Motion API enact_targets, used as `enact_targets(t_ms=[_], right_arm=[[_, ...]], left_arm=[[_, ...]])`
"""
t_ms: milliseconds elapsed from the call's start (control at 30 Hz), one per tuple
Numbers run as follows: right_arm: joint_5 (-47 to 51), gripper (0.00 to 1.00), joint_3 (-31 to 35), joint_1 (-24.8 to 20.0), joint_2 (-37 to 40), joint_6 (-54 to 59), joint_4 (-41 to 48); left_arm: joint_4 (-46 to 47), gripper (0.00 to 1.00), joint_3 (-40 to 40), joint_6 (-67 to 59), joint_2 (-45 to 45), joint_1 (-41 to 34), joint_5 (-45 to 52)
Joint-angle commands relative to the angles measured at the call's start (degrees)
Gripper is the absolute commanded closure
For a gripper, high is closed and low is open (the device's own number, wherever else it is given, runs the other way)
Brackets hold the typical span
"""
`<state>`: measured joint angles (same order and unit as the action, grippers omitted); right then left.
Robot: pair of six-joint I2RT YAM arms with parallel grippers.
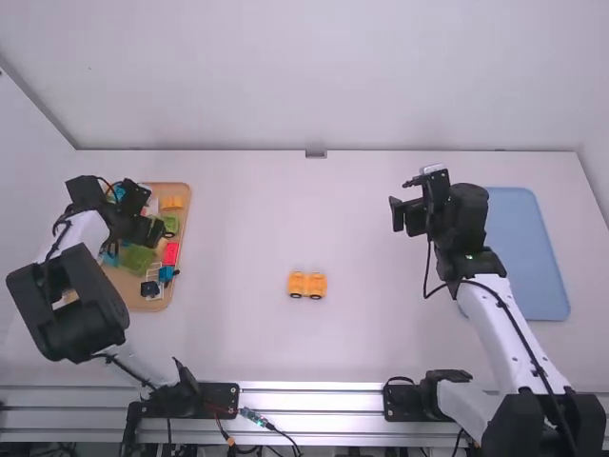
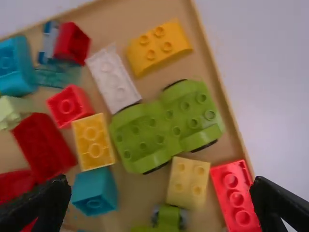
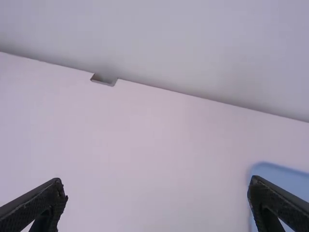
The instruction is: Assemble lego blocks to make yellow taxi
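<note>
White table (image 1: 238, 333), plain pale walls behind it; we report from left to right. At the left end lies a shallow wooden tray (image 2: 145, 9) of loose blocks. The left arm is bent over it, its fingers (image 2: 43, 210) wide apart with nothing between the tips. Beneath them we note an arched yellow block (image 2: 159, 43), a small yellow block (image 2: 91, 142), a pale yellow block (image 2: 187, 181), a green wheeled piece (image 2: 169, 128) and a long red block (image 2: 234, 193).

Near the middle stands the yellow wheeled piece (image 1: 306, 284), upright on dark wheels, well apart from tray and arms. We take it for the taxi's base. No upper block is fitted.

The right arm reaches over the table, its fingers (image 3: 38, 205) also wide and unloaded. Beyond it, at the far right, lies a blue mat (image 1: 533, 262).

In our judgement, the step in hand is selecting the next yellow block. The next move calls for lining the left fingers up with its sides, descending squarely and closing without catching neighbouring pieces; it must then be carried to the base.
</note>
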<state>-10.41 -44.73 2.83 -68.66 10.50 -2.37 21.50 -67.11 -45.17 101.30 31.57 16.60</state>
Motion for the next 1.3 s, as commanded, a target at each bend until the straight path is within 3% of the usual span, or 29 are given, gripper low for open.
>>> enact_targets(t_ms=[0,100,300,667,1167,1267], right_arm=[[-0.24,0.01,-1.44,-0.12,0.68,-0.46,-0.09],[-0.24,0.01,-1.44,-0.15,0.68,-0.46,-0.07],[-0.24,0.01,-1.44,0.12,0.68,-0.66,-0.31],[-0.04,0.01,-1.44,1.71,0.68,0.0,-0.26],[-0.22,0.01,-1.44,0.22,0.68,-0.44,0.0],[-0.22,0.01,-1.44,0.2,0.68,-0.46,0.07]], left_arm=[[1.45,0.01,0.35,-3.67,0.61,-0.63,4.64],[3.68,0.01,0.52,-6.1,0.61,-0.22,5.76],[-2.7,0.01,3.74,-1.62,0.68,-0.26,0.88],[-4.01,0.01,4.28,0.26,6.43,1.6,1.28],[6.85,0.01,-4.2,0.42,8.61,1.68,1.76],[7.12,0.14,-4.28,0.39,8.63,1.53,1.63]])
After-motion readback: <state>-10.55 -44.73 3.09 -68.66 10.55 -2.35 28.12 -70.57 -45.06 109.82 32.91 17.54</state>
